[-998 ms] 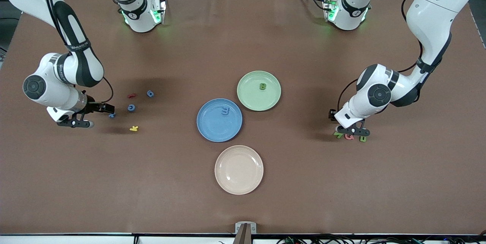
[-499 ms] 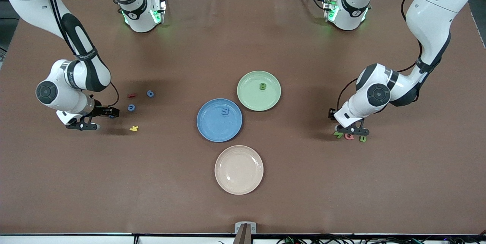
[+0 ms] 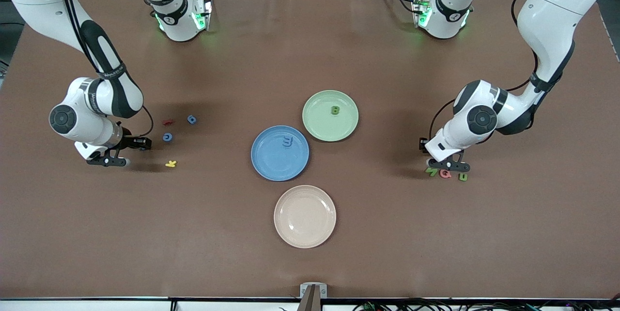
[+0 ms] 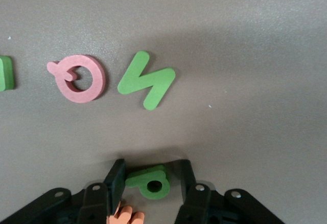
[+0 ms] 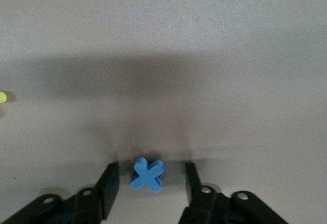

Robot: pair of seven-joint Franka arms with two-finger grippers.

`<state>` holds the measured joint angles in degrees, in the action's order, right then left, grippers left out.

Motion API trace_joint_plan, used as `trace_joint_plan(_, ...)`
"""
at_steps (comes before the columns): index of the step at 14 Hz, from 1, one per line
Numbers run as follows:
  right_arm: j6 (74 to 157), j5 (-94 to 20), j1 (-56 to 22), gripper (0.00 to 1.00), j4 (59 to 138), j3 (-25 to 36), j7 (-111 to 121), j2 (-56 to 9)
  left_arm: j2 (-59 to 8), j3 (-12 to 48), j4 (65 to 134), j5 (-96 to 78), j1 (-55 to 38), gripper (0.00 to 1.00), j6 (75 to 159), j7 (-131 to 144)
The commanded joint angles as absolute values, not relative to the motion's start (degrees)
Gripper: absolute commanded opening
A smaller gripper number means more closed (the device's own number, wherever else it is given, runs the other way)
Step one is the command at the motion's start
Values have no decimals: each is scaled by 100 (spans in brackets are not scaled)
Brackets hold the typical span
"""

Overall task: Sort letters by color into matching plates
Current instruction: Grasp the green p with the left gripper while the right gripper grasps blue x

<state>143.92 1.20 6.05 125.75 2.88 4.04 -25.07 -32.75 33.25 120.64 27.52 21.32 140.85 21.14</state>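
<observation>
The blue plate serves as the landmark near the middle of the brown desk. It carries one blue letter, lying flat on the part of the plate farther from the front camera. Touching or just beside it, farther from the camera and toward the left arm's end, sits the pale green plate, which holds one dark green letter lying flat. A cream plate lies nearer the camera than the blue plate.

Well toward the right arm's end from the blue plate, the right gripper is down at the desk with its fingers apart on either side of a blue X-shaped letter; a gap shows on each side, so nothing is clamped. The X lies flat between the fingers. Nearby lie two more blue letters, a red letter and a yellow letter.

Well toward the left arm's end from the blue plate, the left gripper is low over a green P-shaped letter, whose long axis spans the gap between the fingers; the fingers sit at its two ends, though whether they clamp it cannot be told. Close by lie a green N-shaped letter, lying flat at a slant, a pink ring-shaped letter, another green piece and an orange piece.
</observation>
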Motion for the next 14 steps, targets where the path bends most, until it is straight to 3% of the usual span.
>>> trace_joint_plan(1,14458,202,729,46,12621,185,396,-2496,-3182,3340,12331,2856,2197,48,14133,2065)
trace_joint_plan(4,14467,202,729,35,12621,185,396,-2505,-3190,3340,12366,2865,2197,42,14133,2065)
trace_joint_plan(8,14441,202,738,24,12621,185,422,-2496,-3190,3340,12375,2883,2215,7,14133,1987)
trace_joint_plan(9,14423,202,738,23,12612,185,422,-2487,-3182,3340,12358,2892,2206,3,14133,1986)
trace_joint_plan(14,14108,202,607,18,12542,176,413,-2198,-3129,3375,12024,2883,2206,1,14133,1898)
